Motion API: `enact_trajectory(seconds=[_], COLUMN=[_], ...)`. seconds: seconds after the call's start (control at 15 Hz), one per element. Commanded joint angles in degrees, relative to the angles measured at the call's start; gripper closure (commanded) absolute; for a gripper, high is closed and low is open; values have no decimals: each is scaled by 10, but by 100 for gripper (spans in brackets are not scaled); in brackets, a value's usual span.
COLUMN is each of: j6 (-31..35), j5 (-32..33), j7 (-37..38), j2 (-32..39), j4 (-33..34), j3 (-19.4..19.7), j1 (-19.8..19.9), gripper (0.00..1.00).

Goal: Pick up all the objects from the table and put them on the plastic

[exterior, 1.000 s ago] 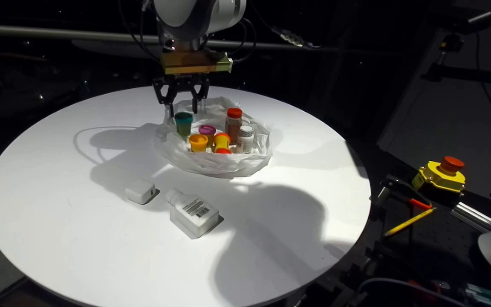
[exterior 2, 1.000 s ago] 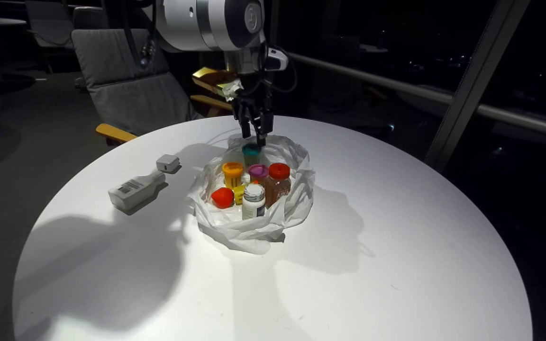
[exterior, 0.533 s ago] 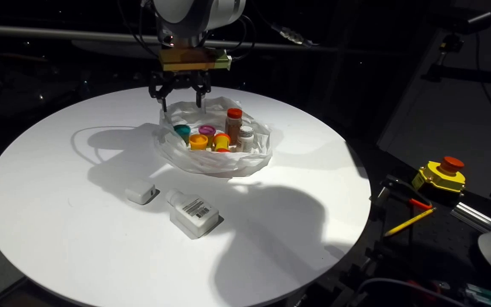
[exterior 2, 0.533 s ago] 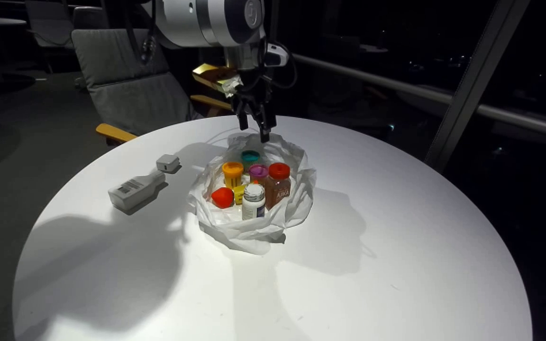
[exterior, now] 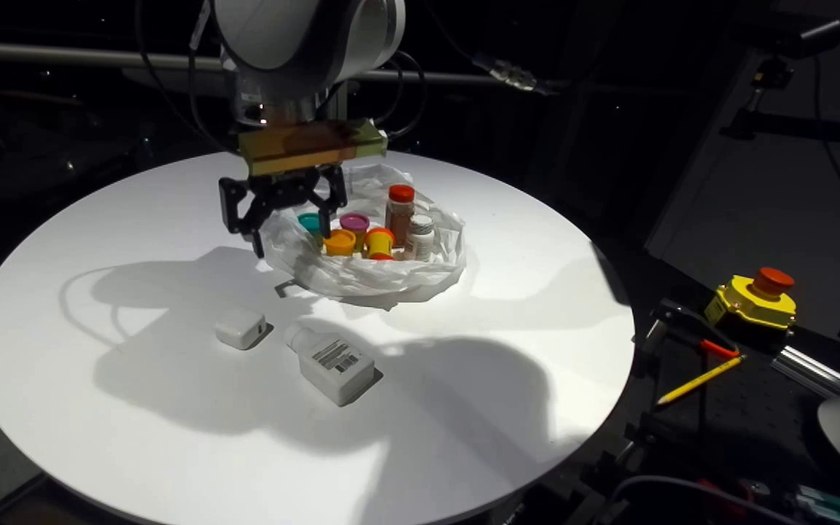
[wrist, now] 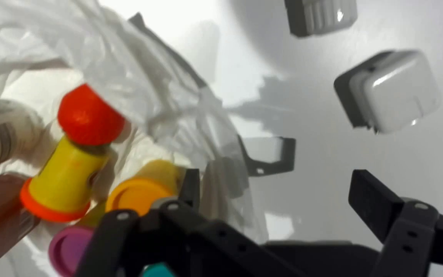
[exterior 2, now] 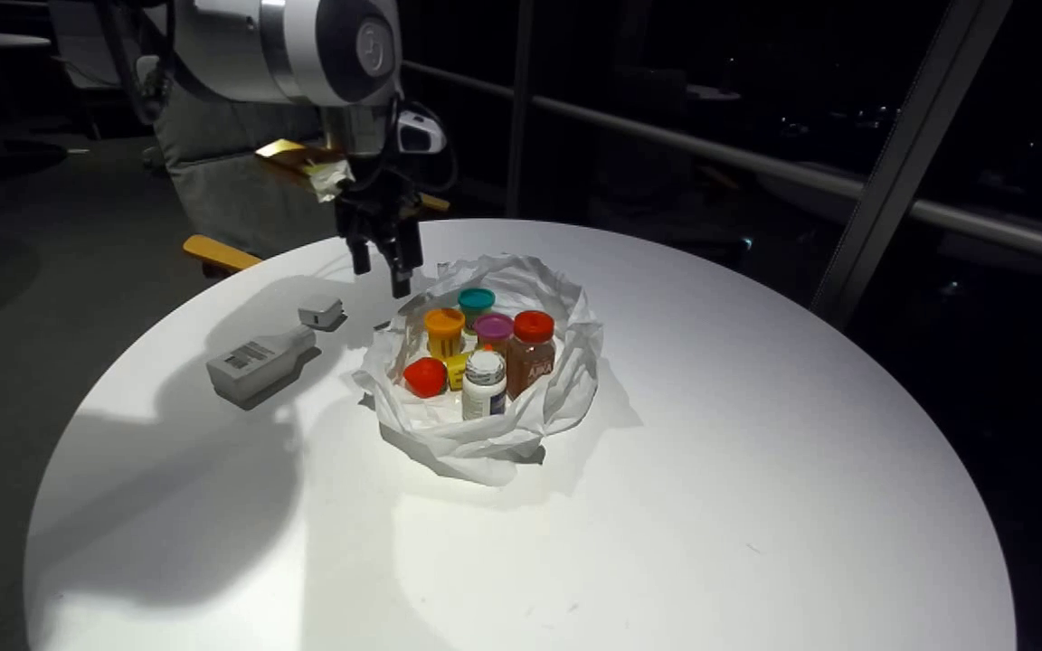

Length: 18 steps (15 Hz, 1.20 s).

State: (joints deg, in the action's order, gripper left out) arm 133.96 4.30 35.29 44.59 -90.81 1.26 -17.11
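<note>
Exterior views show three bottles (exterior: 332, 367), one white block (exterior: 238, 328).

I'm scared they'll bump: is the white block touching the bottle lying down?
Apart: the wrist view shows a strip of table between the white block and the lying bottle's cap.

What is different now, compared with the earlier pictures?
The pincer let go of the teal-lidded tub, which settled lower in the plastic bag, then moved, open, toward the white power adapter. The white power adapter, the lying white bottle and the red-capped jar stayed as they were.
</note>
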Motion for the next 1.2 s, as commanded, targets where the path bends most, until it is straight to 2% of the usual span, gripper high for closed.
enact_trajectory(seconds=[0.0,0.33,0.6,0.67,0.73,1.13], j6=[31,76,106,112,117,152], j5=[33,84,96,100,101,99], j7=[-10,-4,-10,-8,-9,0], j2=[-13,-25,-27,-24,-24,-62], j4=[-57,-123,-155,-157,-162,-206], j3=[4,13,14,18,20,28], j1=[-44,-94,-102,-104,-104,-110], gripper=[0,0,0,25,26,73])
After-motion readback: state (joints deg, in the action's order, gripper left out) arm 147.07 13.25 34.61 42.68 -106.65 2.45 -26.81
